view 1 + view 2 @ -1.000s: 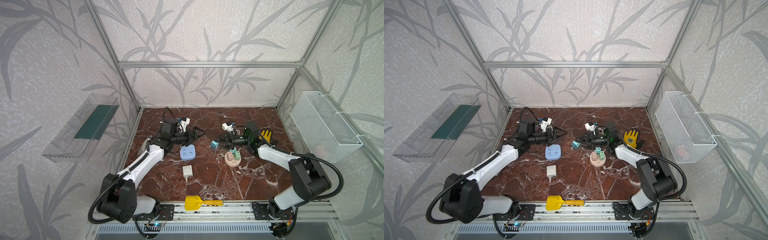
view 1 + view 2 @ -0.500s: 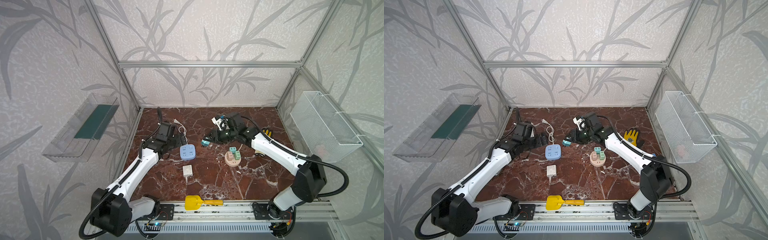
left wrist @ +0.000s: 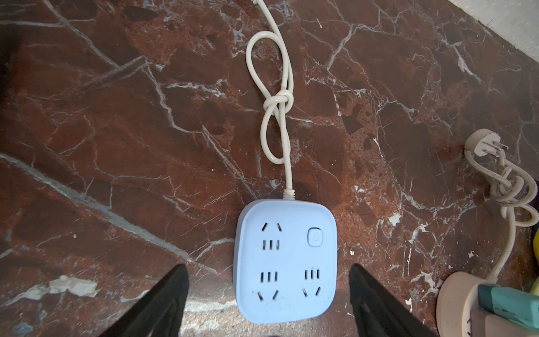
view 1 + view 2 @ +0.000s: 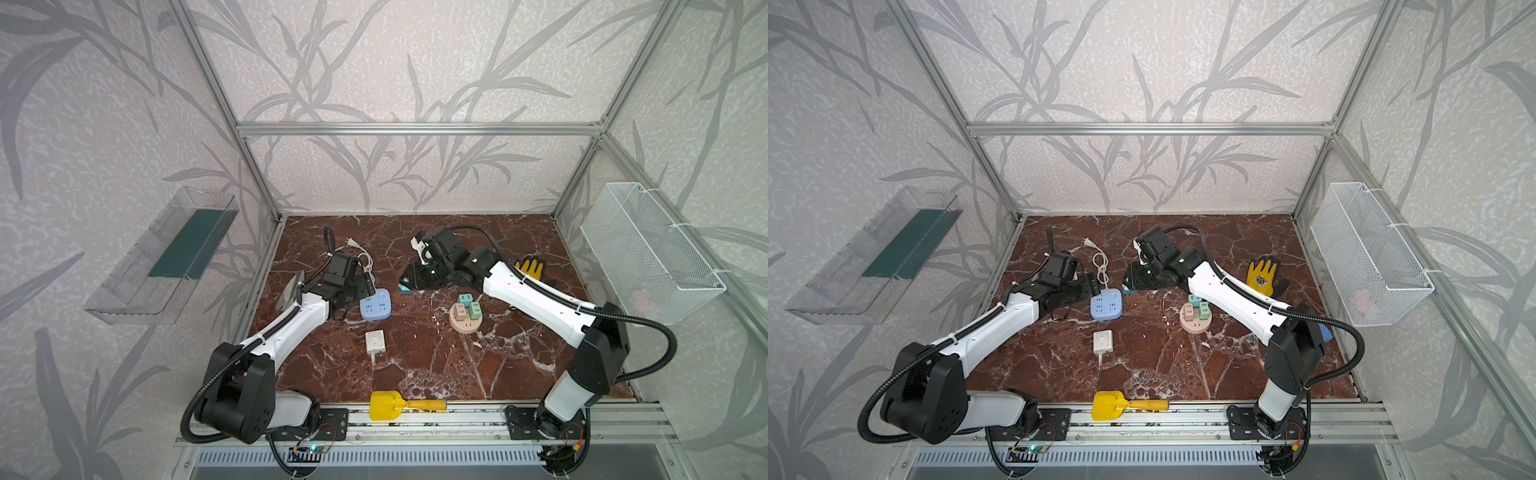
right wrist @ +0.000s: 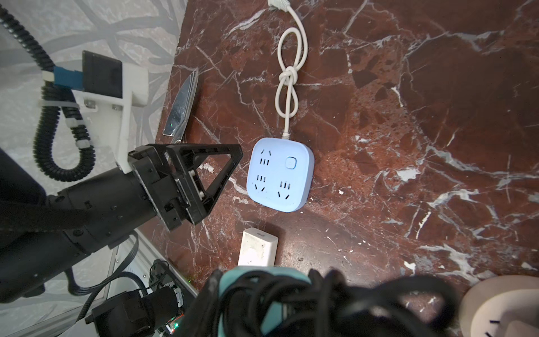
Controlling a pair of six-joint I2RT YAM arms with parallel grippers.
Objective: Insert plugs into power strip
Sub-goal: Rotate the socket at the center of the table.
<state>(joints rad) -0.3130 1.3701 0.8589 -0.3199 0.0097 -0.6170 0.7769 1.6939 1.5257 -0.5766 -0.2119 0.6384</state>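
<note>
Since a second ago the left gripper (image 4: 360, 293) has dropped from above the knotted white cable (image 3: 277, 99) to the blue power strip (image 4: 375, 304). The right gripper (image 4: 411, 282) has swung away from the round pink strip (image 4: 466, 328) toward the blue one. The left jaws stand wide open, one finger on each side of the blue strip's near end, clear of it. The right jaws are clamped on the teal plug (image 4: 405, 289), held just beside the blue strip. The white charger block (image 4: 375, 341) lies on the bench (image 4: 415, 365) nearby
</note>
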